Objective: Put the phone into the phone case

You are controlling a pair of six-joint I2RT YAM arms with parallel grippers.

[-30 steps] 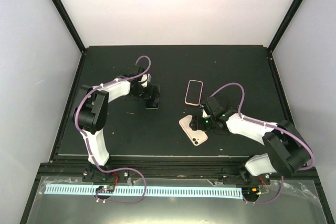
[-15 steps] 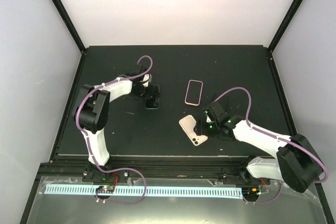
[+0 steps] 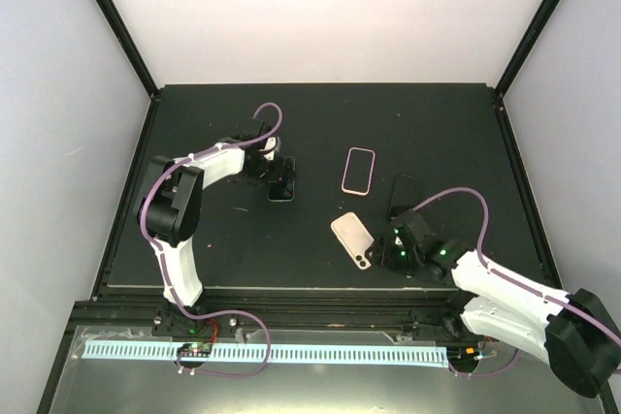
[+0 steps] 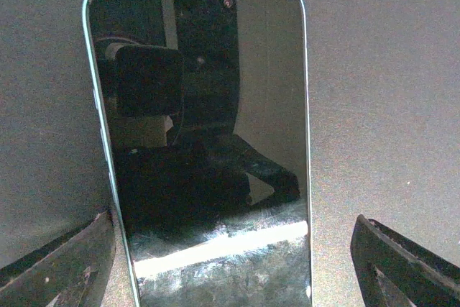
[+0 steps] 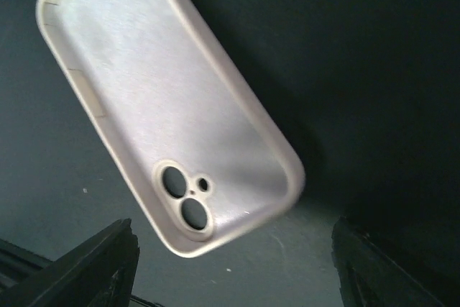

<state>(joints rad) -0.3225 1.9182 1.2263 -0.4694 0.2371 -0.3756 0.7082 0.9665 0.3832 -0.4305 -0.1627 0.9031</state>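
A beige phone case (image 3: 354, 239) lies open side up on the black table, its camera holes toward the near edge. It fills the right wrist view (image 5: 165, 113). My right gripper (image 3: 390, 247) is open and empty just right of the case (image 5: 231, 249), not touching it. A phone with a pale blue rim (image 3: 281, 191) lies screen up at the left. In the left wrist view the phone (image 4: 205, 141) lies between the open fingers of my left gripper (image 4: 233, 249), which sits low over it in the top view (image 3: 278, 179).
A pink-rimmed phone (image 3: 359, 171) lies screen up behind the case. A dark phone-shaped slab (image 3: 404, 196) lies to its right, near my right arm. The table's front edge (image 3: 320, 290) runs close to the case.
My right arm has drawn back toward the near right, away from the case, uncovering the dark slab. The case and the left arm stay in place.
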